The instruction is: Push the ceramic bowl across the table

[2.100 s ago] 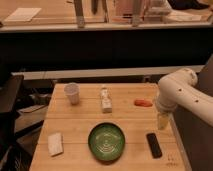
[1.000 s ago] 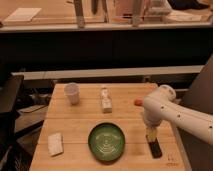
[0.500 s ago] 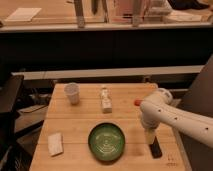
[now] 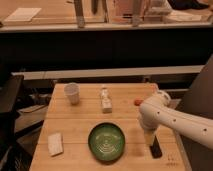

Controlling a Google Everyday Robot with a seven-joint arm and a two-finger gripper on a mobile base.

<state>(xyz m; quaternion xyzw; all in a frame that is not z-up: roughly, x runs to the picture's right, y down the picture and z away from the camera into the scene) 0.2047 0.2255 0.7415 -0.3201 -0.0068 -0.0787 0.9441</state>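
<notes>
Worktop [image 4: 80,122], left to right: white pad [image 4: 55,143] front-left, white cup [image 4: 72,93] at rear, ceramic bowl [image 4: 107,142] front centre, and the gripper [image 4: 149,136] pointing down just right of the bowl, clear of it, open or closed cannot be told, black object [image 4: 156,148] beside it.

A thick white arm [image 4: 176,121] (smooth, tubular, dotted with small dark screws) ends in a pale yellowish pincer [image 4: 149,136] low over the right side of the surface [image 4: 80,122].
</notes>
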